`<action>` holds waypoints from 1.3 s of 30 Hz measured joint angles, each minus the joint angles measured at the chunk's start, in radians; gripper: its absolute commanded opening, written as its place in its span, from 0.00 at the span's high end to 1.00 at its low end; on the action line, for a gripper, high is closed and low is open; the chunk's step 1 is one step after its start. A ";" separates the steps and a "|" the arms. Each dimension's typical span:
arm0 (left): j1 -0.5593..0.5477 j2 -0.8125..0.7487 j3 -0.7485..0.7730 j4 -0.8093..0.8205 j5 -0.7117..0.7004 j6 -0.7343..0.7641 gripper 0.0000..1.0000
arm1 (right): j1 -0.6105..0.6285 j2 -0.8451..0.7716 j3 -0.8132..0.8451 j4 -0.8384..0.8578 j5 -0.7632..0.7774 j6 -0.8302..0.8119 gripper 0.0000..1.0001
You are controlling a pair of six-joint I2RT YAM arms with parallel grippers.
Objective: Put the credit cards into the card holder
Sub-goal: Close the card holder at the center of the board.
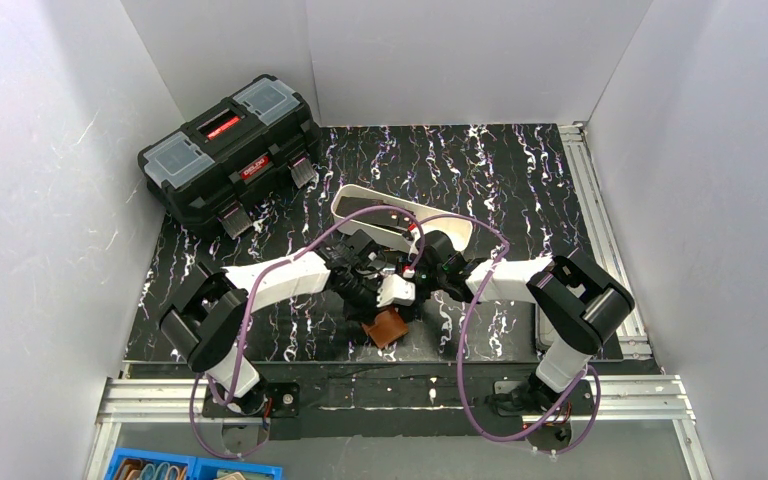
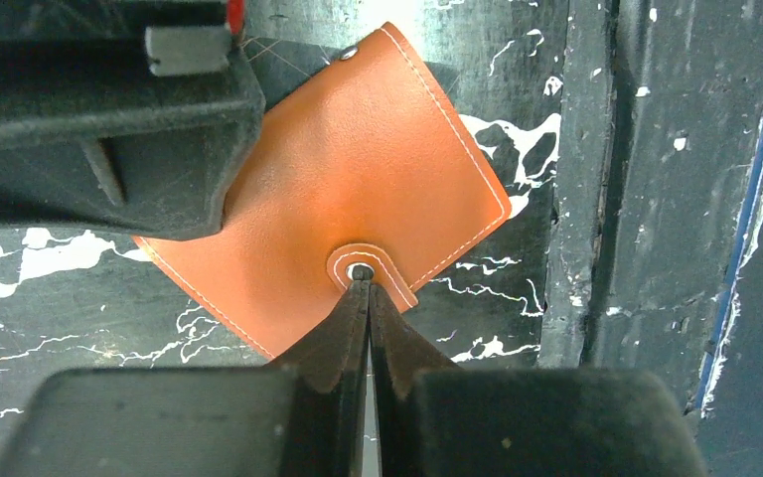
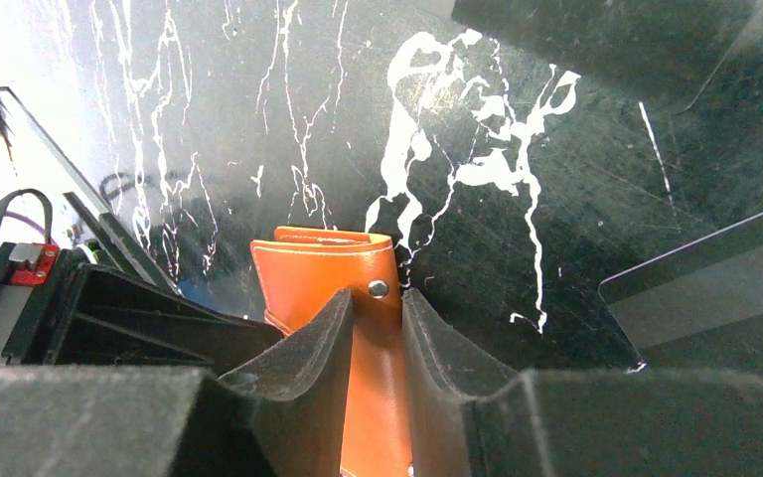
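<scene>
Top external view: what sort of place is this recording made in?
Most likely a lab robot cell, not a home: plain white walls box in a black marbled table, aluminium rails frame its edges, and two arms are bolted at the near edge.

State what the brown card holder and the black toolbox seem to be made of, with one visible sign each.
Card holder: probably leather or imitation leather, smooth with a soft sheen; white stitching runs along its edges. Toolbox: likely moulded hard plastic, matte black, with translucent grey lid panels.
</scene>
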State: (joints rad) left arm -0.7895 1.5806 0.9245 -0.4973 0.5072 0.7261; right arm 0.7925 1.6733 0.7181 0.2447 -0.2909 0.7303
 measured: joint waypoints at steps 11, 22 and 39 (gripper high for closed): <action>-0.032 0.000 0.000 0.010 -0.004 -0.006 1.00 | 0.000 0.006 0.000 0.009 -0.003 0.002 0.70; -0.066 0.000 0.000 0.031 -0.055 -0.014 1.00 | 0.000 0.017 0.001 0.024 -0.008 0.011 0.73; -0.261 0.072 0.095 0.018 -0.319 -0.023 1.00 | 0.000 0.029 0.002 0.052 -0.013 0.022 0.73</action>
State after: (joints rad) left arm -1.0504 1.6524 1.0191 -0.4797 0.1879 0.7036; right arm 0.7925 1.7027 0.7197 0.2970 -0.3035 0.7525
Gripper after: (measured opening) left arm 0.007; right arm 0.272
